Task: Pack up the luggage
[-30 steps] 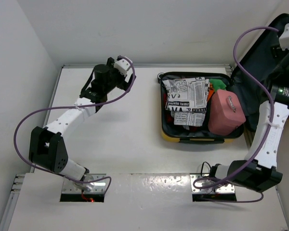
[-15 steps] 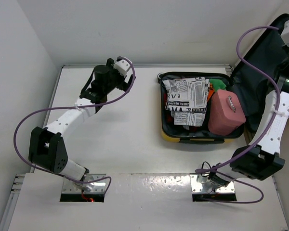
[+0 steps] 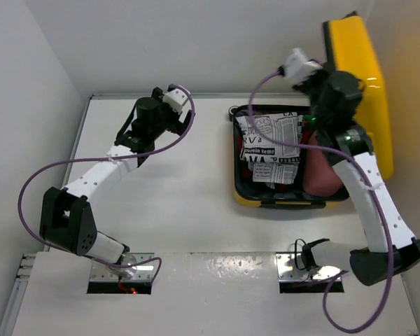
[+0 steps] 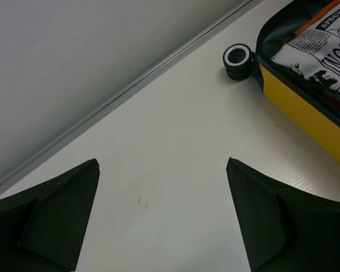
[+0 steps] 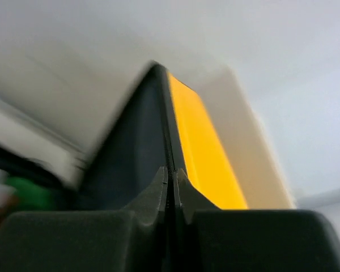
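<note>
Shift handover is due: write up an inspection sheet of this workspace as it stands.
Surface: white table, faint scuff in the left wrist view.
Job's things: yellow luggage lies open, lid upright; inside, newsprint bundle and pink case.
Clutter: nothing seen.
Grippers: left gripper, jaws open above bare table; right gripper, jaws shut on the lid's zipper edge.
Cables: purple cables loop loosely off both arms.
Surroundings: white walls; nothing else seen.
</note>
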`<action>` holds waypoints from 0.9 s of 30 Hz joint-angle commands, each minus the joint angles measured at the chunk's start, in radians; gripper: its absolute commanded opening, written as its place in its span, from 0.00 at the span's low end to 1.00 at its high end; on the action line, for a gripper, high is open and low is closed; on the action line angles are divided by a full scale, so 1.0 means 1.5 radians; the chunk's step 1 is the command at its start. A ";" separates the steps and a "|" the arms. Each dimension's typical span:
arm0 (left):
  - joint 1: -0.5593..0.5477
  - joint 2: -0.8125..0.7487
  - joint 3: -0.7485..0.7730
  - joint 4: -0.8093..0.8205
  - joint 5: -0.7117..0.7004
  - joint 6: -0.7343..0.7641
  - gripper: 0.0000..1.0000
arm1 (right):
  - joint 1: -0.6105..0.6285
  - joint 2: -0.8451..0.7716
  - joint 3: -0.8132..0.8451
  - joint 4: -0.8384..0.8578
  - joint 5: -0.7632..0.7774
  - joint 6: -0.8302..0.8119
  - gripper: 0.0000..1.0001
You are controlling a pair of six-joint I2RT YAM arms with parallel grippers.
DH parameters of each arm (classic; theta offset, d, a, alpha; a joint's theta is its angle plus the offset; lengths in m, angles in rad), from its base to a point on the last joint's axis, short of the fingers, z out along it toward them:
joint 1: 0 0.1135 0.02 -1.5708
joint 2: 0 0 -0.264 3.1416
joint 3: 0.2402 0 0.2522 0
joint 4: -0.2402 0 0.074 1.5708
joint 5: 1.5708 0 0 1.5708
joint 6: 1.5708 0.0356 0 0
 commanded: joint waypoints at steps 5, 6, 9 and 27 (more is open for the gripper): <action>0.000 -0.034 -0.012 0.012 -0.080 -0.033 1.00 | 0.385 0.042 0.065 -0.278 -0.172 0.310 0.67; 0.000 -0.034 -0.012 0.012 -0.087 -0.042 1.00 | 0.400 0.050 0.108 -0.304 -0.202 0.339 0.71; 0.012 -0.034 -0.002 -0.012 -0.105 -0.068 1.00 | 0.432 0.061 0.177 -0.275 -0.261 0.444 0.74; 0.065 -0.020 -0.011 -0.084 -0.028 -0.209 1.00 | -0.287 -0.080 -0.183 -0.016 0.004 0.382 0.46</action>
